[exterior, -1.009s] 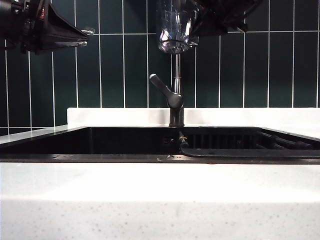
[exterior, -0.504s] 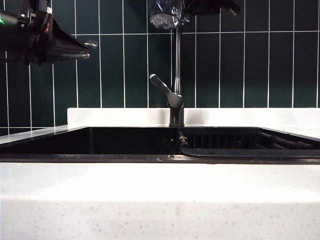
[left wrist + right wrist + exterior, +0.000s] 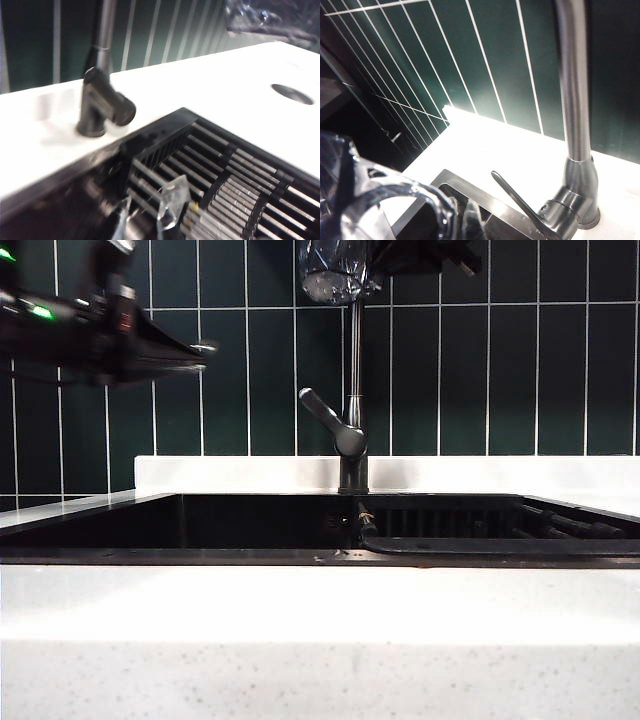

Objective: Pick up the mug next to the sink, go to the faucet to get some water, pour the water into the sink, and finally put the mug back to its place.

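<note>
The clear faceted glass mug (image 3: 333, 270) hangs high beside the tall metal faucet (image 3: 352, 390) pipe, clamped in the right gripper (image 3: 375, 260) jaws, presumably for filling. The left gripper (image 3: 200, 348), jaws narrowly parted and empty, hovers over the black sink (image 3: 250, 525).

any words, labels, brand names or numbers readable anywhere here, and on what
None: no view shows a readable word, label, brand or number.
The faucet, the mug held in the right gripper, the sink and the wall tiles carry no visible print.
The left gripper shows only green indicator lights, no text; the left wrist view is too blurred for small print.
</note>
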